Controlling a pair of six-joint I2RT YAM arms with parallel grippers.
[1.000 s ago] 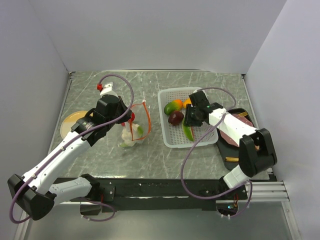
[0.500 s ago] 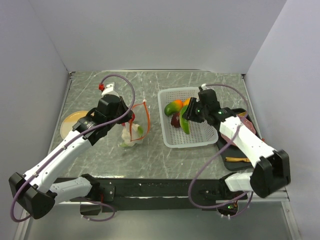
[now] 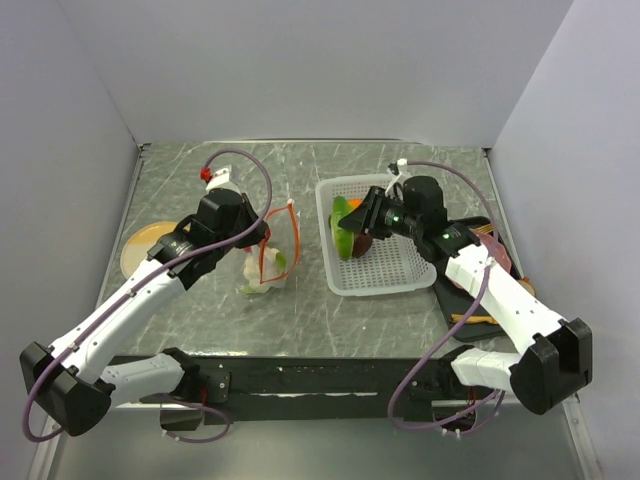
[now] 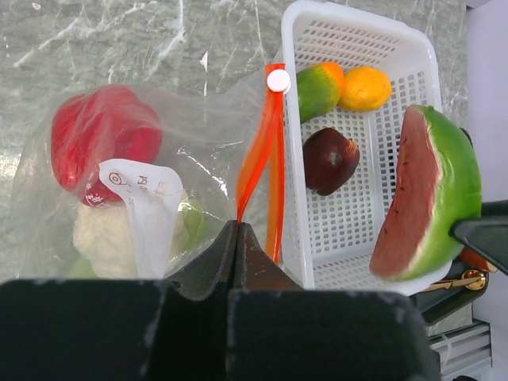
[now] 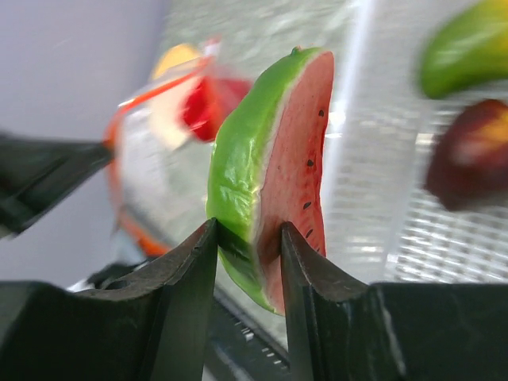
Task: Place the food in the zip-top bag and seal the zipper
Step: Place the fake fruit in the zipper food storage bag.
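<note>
Right wrist — watermelon slice (image 5: 270, 175) upright, clamped in right end effector (image 5: 248, 238) — left end effector (image 4: 238, 232) pinched together on zipper (image 4: 266, 151)

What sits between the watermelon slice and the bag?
Between watermelon slice and zip-top bag: only the white basket's left wall and bare tabletop, in the top view.

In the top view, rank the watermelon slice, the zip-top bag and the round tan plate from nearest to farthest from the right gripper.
1. watermelon slice, held in the right gripper, over the basket.
2. zip-top bag, left of the basket.
3. round tan plate, far left edge.
</note>
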